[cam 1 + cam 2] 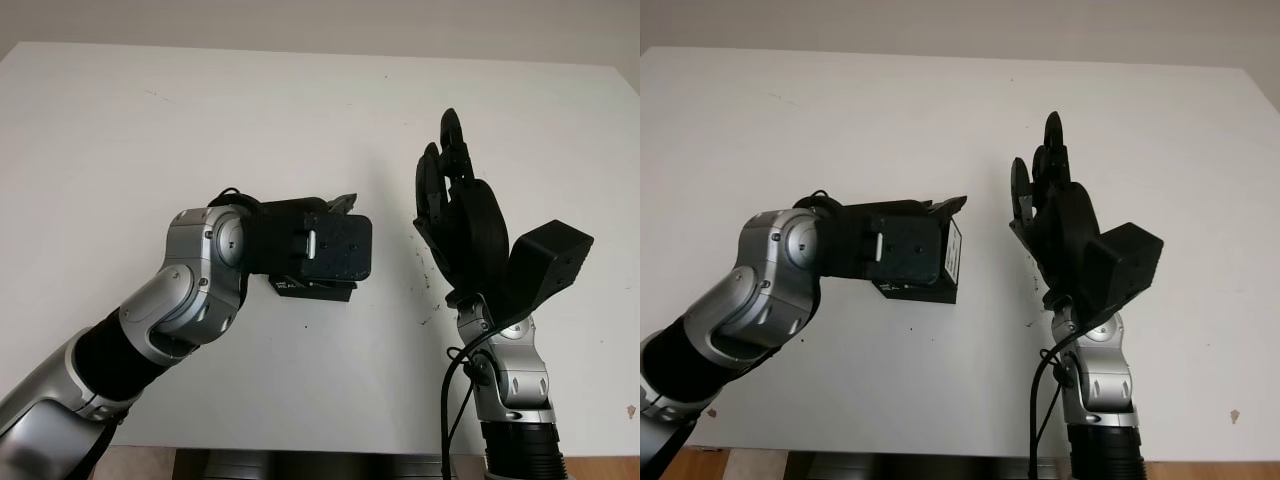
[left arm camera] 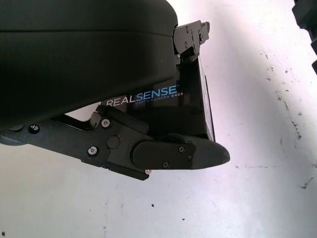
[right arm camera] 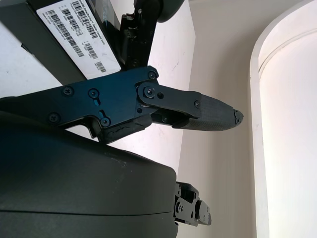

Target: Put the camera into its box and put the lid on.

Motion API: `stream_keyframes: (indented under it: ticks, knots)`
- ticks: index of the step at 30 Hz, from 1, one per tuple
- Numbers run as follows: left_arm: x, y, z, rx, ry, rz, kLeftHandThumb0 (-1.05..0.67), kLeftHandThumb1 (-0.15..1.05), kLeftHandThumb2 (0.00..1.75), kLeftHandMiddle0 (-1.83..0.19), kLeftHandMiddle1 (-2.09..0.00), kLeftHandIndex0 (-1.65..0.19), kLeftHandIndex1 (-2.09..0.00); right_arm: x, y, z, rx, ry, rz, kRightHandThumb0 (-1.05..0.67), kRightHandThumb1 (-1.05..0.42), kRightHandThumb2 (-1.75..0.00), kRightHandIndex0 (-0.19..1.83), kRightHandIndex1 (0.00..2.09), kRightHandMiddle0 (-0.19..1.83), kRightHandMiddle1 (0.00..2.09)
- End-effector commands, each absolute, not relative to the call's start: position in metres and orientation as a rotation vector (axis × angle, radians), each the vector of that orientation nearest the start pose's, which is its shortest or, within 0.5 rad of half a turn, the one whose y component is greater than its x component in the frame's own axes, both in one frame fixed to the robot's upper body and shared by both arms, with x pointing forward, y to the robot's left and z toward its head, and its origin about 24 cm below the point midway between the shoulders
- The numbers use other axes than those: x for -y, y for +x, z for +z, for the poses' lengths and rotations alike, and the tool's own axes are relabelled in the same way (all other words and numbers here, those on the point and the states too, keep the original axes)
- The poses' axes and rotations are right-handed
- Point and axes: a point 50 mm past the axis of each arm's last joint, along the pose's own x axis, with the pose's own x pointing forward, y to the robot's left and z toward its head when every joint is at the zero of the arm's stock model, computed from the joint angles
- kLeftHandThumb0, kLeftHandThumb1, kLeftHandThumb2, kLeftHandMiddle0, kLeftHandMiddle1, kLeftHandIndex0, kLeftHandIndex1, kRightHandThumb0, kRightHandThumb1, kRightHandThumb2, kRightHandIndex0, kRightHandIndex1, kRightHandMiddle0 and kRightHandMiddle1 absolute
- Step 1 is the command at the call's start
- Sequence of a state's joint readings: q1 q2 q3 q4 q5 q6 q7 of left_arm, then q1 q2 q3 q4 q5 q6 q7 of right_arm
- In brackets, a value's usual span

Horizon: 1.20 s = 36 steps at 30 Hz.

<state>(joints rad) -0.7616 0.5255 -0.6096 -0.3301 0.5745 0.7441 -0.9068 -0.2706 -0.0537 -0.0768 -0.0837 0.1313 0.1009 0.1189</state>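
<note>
My left hand (image 1: pixel 335 248) is open around a black box (image 1: pixel 912 272) printed REALSENSE (image 2: pixel 143 96), at the middle of the white table (image 1: pixel 200 120). One finger (image 2: pixel 183 153) lies along the box's long side and another (image 2: pixel 190 34) hooks over its far corner. A white barcode label (image 1: pixel 953 254) on the box's end faces my right hand (image 1: pixel 452 205). That hand stands upright and open a short way to the right of the box, palm turned toward it and holding nothing. The same label (image 3: pixel 74 39) appears beyond my right hand's fingers (image 3: pixel 198 111).
The table's far edge (image 1: pixel 320 52) meets a pale wall and its right edge (image 1: pixel 625 110) runs down the picture's side. Small dark specks (image 1: pixel 432 300) mark the surface beside the right wrist. The front edge (image 1: pixel 300 447) lies just past both forearms.
</note>
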Motion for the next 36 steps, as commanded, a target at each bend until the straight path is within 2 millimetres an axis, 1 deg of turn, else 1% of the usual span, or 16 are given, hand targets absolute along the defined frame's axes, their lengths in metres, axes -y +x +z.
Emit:
stream_keyframes:
  ticks: [1,3,5,11,15,20,27,29,31,32,33,35,36]
  knots:
    - [-0.063,0.282,0.175,-0.034,1.307,-0.895,-0.66,1.05,0.44,0.19,0.0,0.19,0.0,0.151,0.296,0.125,0.261,0.061,0.141,-0.75,-1.05,-0.57,-0.19,0.0,-0.18,0.02]
    - [-0.067,0.282,0.18,0.065,1.377,-0.865,-0.67,1.05,0.48,0.19,0.0,0.19,0.0,0.15,0.296,0.125,0.256,0.062,0.143,-0.74,-1.05,-0.56,-0.19,0.0,-0.19,0.02]
    - [-0.072,0.281,0.186,0.139,1.397,-0.826,-0.68,1.05,0.5,0.19,0.0,0.19,0.0,0.15,0.296,0.125,0.249,0.061,0.144,-0.74,-1.05,-0.56,-0.19,0.0,-0.19,0.03]
    - [-0.09,0.273,0.202,0.328,1.341,-0.715,-0.71,1.05,0.54,0.19,0.0,0.19,0.0,0.149,0.296,0.125,0.245,0.047,0.147,-0.73,-1.05,-0.56,-0.19,0.0,-0.18,0.04]
    - [-0.1,0.266,0.21,0.426,1.285,-0.648,-0.74,1.05,0.58,0.19,0.0,0.19,0.0,0.149,0.295,0.124,0.246,0.036,0.154,-0.69,-1.05,-0.59,-0.19,0.0,-0.19,0.04]
    - [-0.109,0.261,0.214,0.461,1.231,-0.642,-0.76,1.05,0.6,0.19,0.0,0.19,0.0,0.15,0.295,0.124,0.243,0.023,0.161,-0.69,-1.05,-0.6,-0.19,0.0,-0.19,0.03]
    - [-0.121,0.258,0.212,0.416,1.145,-0.631,-0.78,1.05,0.6,0.19,0.0,0.19,0.0,0.15,0.294,0.124,0.235,0.024,0.162,-0.71,-1.05,-0.58,-0.19,0.0,-0.19,0.04]
    - [-0.126,0.257,0.215,0.41,1.078,-0.611,-0.78,1.05,0.6,0.19,0.0,0.19,0.0,0.15,0.294,0.124,0.234,0.028,0.161,-0.71,-1.05,-0.57,-0.19,0.0,-0.19,0.04]
    - [-0.13,0.257,0.217,0.43,0.97,-0.585,-0.77,1.05,0.58,0.19,0.0,0.19,0.0,0.151,0.294,0.124,0.232,0.03,0.158,-0.7,-1.05,-0.57,-0.19,0.0,-0.19,0.04]
    - [-0.136,0.259,0.218,0.46,0.855,-0.561,-0.75,1.05,0.55,0.19,0.0,0.19,0.0,0.151,0.295,0.124,0.234,0.026,0.158,-0.69,-1.05,-0.57,-0.19,0.0,-0.19,0.04]
    - [-0.14,0.26,0.219,0.482,0.771,-0.541,-0.71,1.05,0.48,0.19,0.0,0.19,0.0,0.151,0.295,0.124,0.236,0.023,0.158,-0.71,-1.05,-0.57,-0.19,0.01,-0.19,0.04]
    - [-0.147,0.262,0.219,0.526,0.671,-0.489,-0.69,1.05,0.43,0.16,-0.02,0.17,-0.01,0.152,0.295,0.123,0.237,0.021,0.162,-0.72,-1.05,-0.57,-0.19,0.01,-0.19,0.04]
    - [-0.155,0.264,0.218,0.558,0.598,-0.43,-0.67,1.05,0.41,0.11,-0.05,0.14,-0.03,0.152,0.295,0.123,0.235,0.025,0.163,-0.72,-1.05,-0.57,-0.19,0.01,-0.19,0.04]
